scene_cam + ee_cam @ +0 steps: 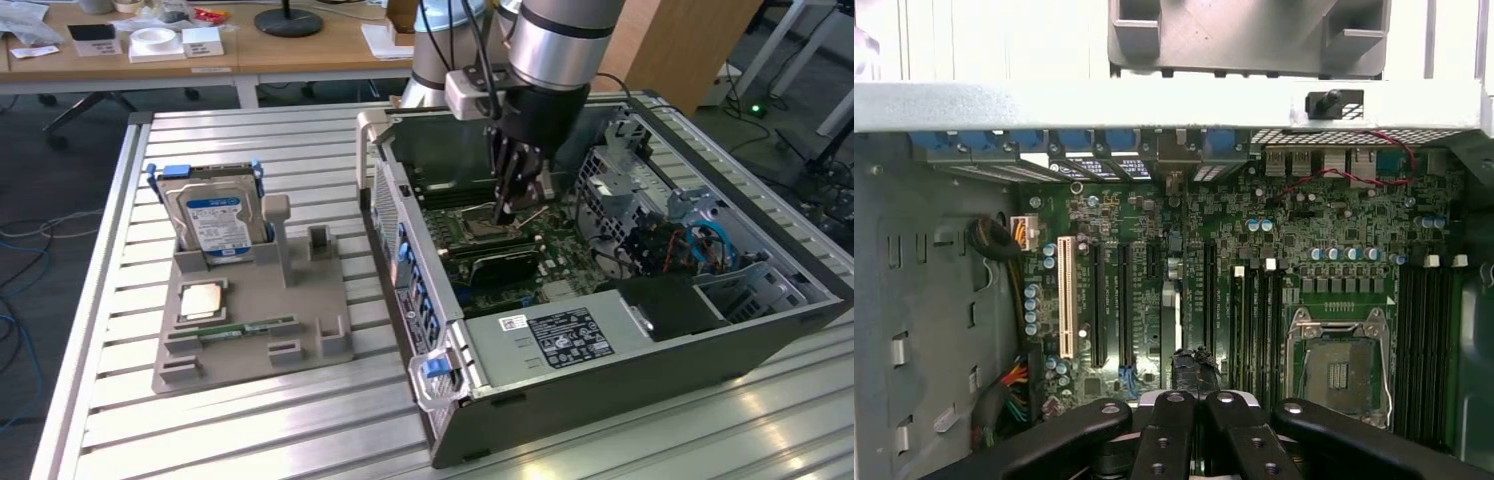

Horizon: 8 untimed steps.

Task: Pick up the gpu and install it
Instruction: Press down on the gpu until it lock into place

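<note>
One tool (505, 215), fingers pressed together, hangs inside the open computer case (747, 330) above the motherboard (1254, 260).

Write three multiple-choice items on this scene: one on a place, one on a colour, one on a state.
1. Where is the hard drive?
A. Inside the computer case
B. Upright in the grey holder on the table
C. Lying on the motherboard

2. What colour is the hard drive's label?
A. Blue
B. Red
C. Yellow

3. How is the gripper?
A. Open wide above the grey holder
B. Shut, inside the computer case over the motherboard
C. Shut on the hard drive

Answers:
1 B: the drive stands on edge in the holder, at the exterior view's left of the case.
2 A: the sticker on its face is blue.
3 B: the fingers meet above the board, and the drive sits untouched outside.
</note>
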Each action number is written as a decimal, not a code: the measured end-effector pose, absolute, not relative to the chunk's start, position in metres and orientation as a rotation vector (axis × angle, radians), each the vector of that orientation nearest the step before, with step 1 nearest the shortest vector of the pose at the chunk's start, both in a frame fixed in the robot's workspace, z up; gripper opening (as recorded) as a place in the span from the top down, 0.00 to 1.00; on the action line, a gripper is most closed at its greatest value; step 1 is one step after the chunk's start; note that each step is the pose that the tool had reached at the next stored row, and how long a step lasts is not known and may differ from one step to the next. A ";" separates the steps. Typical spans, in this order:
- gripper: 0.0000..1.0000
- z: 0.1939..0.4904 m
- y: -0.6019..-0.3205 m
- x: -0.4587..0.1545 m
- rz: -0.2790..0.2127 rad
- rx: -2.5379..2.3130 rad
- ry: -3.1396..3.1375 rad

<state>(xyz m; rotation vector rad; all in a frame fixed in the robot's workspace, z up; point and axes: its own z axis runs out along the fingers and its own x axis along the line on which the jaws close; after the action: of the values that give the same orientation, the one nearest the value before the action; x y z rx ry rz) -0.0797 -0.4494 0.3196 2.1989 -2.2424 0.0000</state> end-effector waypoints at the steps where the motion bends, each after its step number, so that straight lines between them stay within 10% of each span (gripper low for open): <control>1: 0.89 0.319 -0.449 -0.080 0.000 2.199 -2.242; 8: 0.89 0.317 -0.449 -0.080 0.000 2.199 -2.242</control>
<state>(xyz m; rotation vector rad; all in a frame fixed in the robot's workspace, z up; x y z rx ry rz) -0.0797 -0.4493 0.3167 2.1987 -2.2422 0.0002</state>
